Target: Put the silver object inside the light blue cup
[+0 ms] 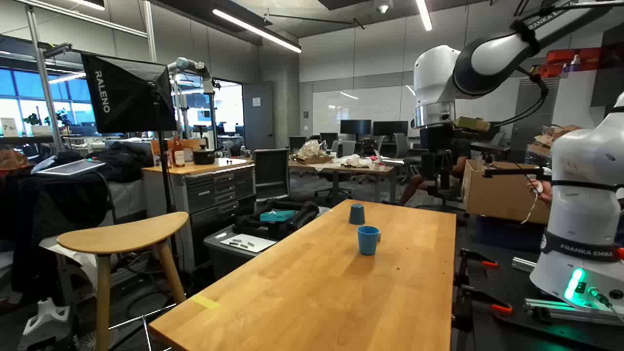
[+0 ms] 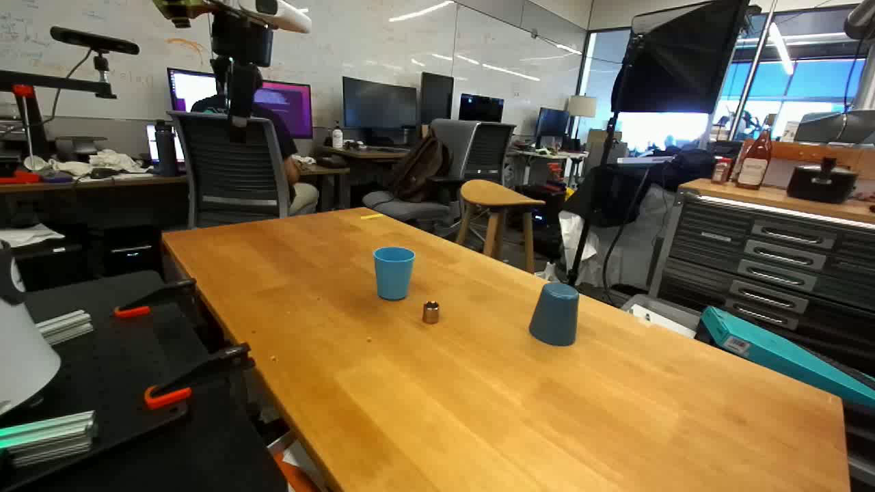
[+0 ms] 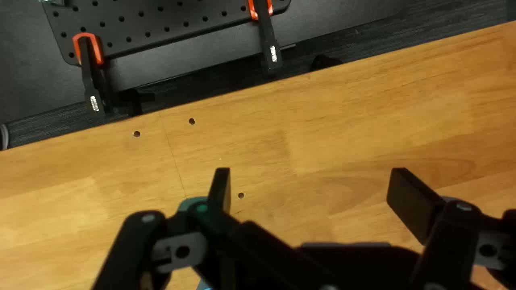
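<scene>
The light blue cup point(image 1: 368, 241) stands upright on the wooden table; it also shows in an exterior view point(image 2: 393, 275). The silver object point(image 2: 431, 312) is a small shiny cylinder standing on the table beside the cup, apart from it. In an exterior view the silver object point(image 1: 379, 237) is mostly hidden behind the cup. My gripper point(image 1: 436, 181) hangs well above the table, away from both. In the wrist view my gripper point(image 3: 310, 177) has its fingers wide apart, with only bare table between them. A blue sliver at the bottom edge there is too small to identify.
A darker blue cup point(image 1: 357, 214) stands upside down on the table point(image 2: 437, 424); it shows in both exterior views point(image 2: 555, 316). Black clamps with orange parts point(image 3: 90, 68) sit along the table edge on the robot's side. A stool point(image 1: 124, 234) stands beside the table.
</scene>
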Robot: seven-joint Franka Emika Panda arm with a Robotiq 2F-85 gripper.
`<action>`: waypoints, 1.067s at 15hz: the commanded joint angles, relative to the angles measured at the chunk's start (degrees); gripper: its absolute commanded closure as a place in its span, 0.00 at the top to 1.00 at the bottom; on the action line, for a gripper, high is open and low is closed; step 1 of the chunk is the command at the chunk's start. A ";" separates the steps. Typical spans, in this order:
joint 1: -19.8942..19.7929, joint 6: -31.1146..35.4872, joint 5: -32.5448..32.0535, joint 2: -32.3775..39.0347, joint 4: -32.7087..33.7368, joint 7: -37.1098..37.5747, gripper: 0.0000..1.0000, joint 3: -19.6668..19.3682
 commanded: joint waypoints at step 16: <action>-13.09 13.87 -11.43 9.56 7.81 1.72 1.00 -7.43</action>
